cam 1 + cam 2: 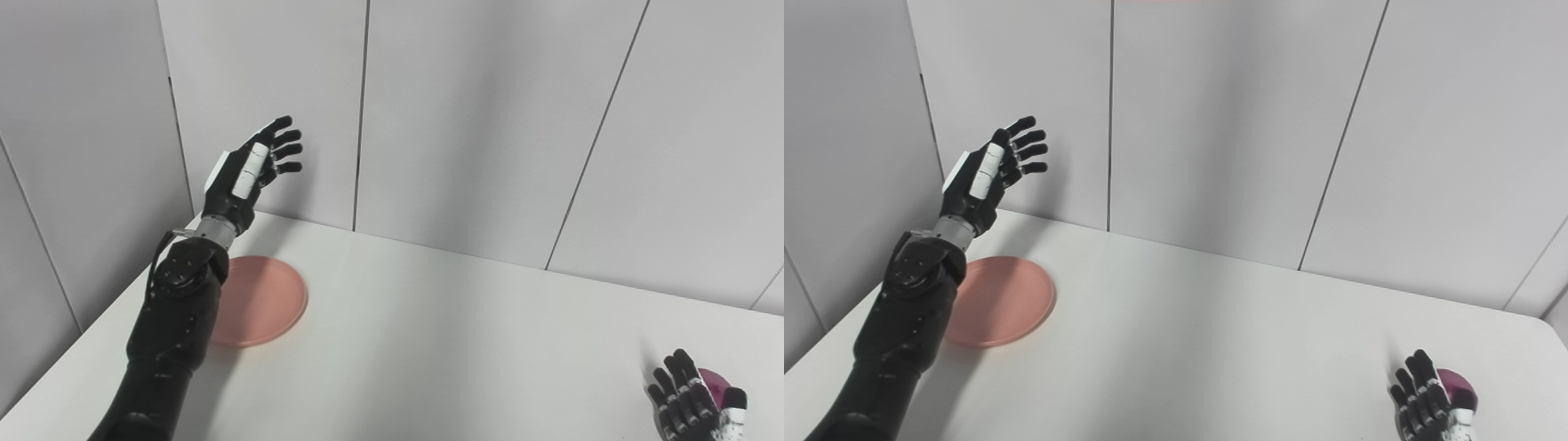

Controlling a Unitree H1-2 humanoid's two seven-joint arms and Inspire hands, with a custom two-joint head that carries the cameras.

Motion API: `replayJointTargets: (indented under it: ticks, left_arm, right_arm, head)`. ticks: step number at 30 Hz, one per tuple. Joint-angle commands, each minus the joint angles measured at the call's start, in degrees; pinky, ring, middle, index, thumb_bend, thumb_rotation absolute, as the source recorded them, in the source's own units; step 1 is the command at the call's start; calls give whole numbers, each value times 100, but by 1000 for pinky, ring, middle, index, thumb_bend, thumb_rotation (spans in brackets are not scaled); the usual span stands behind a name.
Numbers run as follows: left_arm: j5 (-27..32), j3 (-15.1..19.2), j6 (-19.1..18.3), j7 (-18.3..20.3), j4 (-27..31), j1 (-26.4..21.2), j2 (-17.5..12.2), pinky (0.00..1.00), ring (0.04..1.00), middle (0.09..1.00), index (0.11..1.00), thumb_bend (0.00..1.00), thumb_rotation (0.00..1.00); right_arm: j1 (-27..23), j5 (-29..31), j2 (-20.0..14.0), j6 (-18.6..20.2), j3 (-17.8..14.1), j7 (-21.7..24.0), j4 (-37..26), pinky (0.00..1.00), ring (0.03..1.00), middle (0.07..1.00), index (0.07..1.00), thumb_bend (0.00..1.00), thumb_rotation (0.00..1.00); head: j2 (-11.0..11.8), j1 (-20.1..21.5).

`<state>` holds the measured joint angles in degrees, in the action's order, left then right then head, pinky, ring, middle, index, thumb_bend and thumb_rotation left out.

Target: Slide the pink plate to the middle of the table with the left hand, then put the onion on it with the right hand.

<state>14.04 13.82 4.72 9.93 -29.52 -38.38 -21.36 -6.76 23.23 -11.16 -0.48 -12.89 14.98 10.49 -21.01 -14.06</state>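
Note:
A round pink plate (263, 300) lies flat near the table's far left corner, its left part hidden by my left forearm. My left hand (251, 171) is raised in the air above and behind the plate, open, with fingers spread toward the wall and touching nothing. At the bottom right a dark purple onion (716, 383) sits on the table. My right hand (692, 404) stands right in front of it with its fingers stretched upward and apart, the thumb on the onion's right side. The hand hides the lower part of the onion.
The white table (441, 343) runs up to grey wall panels (478, 122) at the back and on the left. The table's left edge runs close beside the plate, and its right corner lies just beyond the onion.

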Motion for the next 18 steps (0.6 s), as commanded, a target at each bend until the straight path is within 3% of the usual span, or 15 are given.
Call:
replayJointTargets:
  ticks: [1,18]
  left_arm:
    - [-21,82,361,-15,-95,-428,-280,723,814,840,829,991,834]
    - [-123,307,978,-233,-1689,-431,-681,747,817,831,841,910,849]
  right_arm:
    - [599,24,277,-86,54,65,660,1000,993,986,981,824,1000]
    - [603,44,223,-35,53,90,646,1000,1000,995,986,846,1000]
  head:
    - [-7,-1]
    - [-81,-17]
